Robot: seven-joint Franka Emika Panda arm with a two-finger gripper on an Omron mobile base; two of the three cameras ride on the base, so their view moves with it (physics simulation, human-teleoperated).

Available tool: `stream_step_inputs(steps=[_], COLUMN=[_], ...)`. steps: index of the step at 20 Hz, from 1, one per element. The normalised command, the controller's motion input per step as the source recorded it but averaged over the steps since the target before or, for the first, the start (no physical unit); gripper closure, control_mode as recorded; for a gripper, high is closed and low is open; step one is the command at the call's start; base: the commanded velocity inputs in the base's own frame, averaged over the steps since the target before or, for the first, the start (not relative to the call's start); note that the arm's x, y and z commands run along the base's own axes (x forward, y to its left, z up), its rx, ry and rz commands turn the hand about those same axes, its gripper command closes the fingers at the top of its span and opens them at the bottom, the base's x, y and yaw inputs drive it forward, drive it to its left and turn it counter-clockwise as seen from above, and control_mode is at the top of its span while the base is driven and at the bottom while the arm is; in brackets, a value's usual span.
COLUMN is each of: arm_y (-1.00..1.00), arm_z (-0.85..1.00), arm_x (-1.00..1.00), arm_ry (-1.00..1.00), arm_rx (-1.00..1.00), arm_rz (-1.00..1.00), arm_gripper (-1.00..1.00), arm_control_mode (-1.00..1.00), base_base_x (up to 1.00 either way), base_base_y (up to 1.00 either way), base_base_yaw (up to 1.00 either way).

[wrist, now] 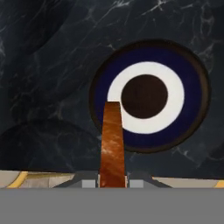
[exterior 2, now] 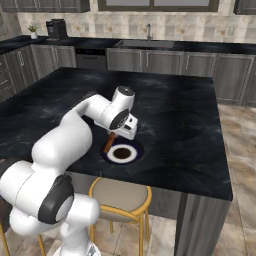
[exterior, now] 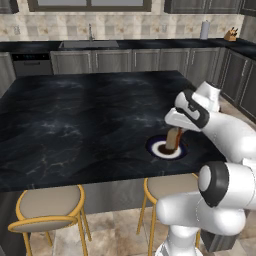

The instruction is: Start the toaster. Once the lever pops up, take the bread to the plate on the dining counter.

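My gripper (exterior: 175, 131) is shut on the bread (exterior: 173, 140), a tan-brown slice held on edge. It hangs just above the near left side of the plate (exterior: 152, 146), which has a dark brown centre, a white ring and a dark blue rim and lies near the front edge of the dining counter (exterior: 75, 125). From the right base, the bread (exterior 2: 109, 142) slants down from the gripper (exterior 2: 112, 135) at the plate's (exterior 2: 135, 152) left edge. The hand view looks down the bread (wrist: 113, 144) from the gripper (wrist: 113, 181) onto the plate (wrist: 197, 87). The toaster is out of view.
Two yellow-framed stools (exterior: 50, 205) (exterior: 167, 187) stand below the counter's front edge. One stool (exterior 2: 120, 197) sits right under the plate. At the back runs a worktop with a sink (exterior: 90, 44) and a knife block (exterior: 230, 35). A coffee machine (exterior 2: 56, 29) stands far left.
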Motion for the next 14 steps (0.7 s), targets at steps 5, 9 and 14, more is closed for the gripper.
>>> stream_step_inputs(steps=[5,9,14], arm_y=[0.04,0.04,0.06], arm_z=[-0.22,-0.14,-0.21], arm_x=[0.26,0.31,0.26], arm_ry=[0.0,0.0,0.0], arm_rx=[0.0,0.0,0.0], arm_rz=[0.0,0.0,0.0], arm_gripper=[1.0,1.0,1.0], arm_control_mode=[-1.0,-1.0,-1.0], base_base_x=[0.0,0.0,0.0], base_base_y=[0.0,0.0,0.0], base_base_yaw=[0.0,0.0,0.0])
